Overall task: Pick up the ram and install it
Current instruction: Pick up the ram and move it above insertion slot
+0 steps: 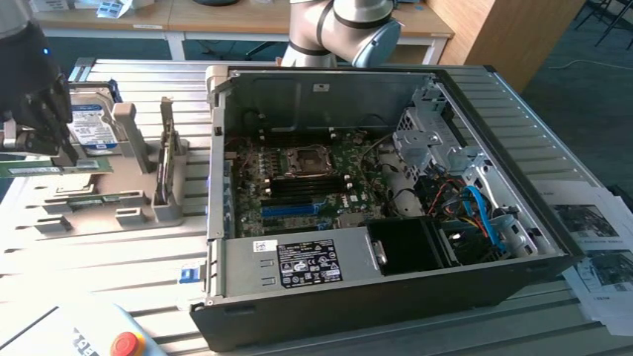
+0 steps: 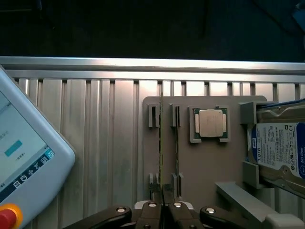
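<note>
The ram (image 1: 55,169) is a thin green stick with a pale label, lying level at the exterior view's left. It hangs just above the grey parts holder (image 1: 118,182). My dark gripper (image 1: 65,159) is shut on it from above. In the wrist view the ram (image 2: 161,143) appears edge-on as a thin line running out from my closed fingertips (image 2: 153,194). My gripper (image 2: 162,193) is above the holder's slotted posts (image 2: 152,116). The open computer case (image 1: 327,300) lies to the exterior view's right, with the motherboard (image 1: 296,170) and its memory slots (image 1: 295,190) exposed.
On the holder stand a silver hard drive with a blue-white label (image 1: 94,126) (image 2: 276,152), a dark expansion card on edge (image 1: 168,152) and a processor chip (image 2: 211,123). A teach pendant (image 2: 24,152) lies on the ribbed metal table (image 2: 105,143). Papers (image 1: 598,245) lie beside the case.
</note>
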`<move>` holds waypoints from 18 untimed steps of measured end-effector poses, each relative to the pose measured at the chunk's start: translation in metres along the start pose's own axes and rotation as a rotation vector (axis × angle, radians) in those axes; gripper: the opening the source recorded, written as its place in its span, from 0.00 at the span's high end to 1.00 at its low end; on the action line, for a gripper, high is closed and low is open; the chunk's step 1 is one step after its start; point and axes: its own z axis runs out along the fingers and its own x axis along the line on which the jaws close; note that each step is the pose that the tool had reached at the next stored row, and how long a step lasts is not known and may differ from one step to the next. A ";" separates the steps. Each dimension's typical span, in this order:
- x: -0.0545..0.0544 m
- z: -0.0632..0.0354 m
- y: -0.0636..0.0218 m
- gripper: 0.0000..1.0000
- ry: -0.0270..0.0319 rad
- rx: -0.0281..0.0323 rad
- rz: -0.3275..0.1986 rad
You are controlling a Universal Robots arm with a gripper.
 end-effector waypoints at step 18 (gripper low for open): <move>-0.001 -0.0327 0.0017 0.88 0.0005 -0.0005 0.000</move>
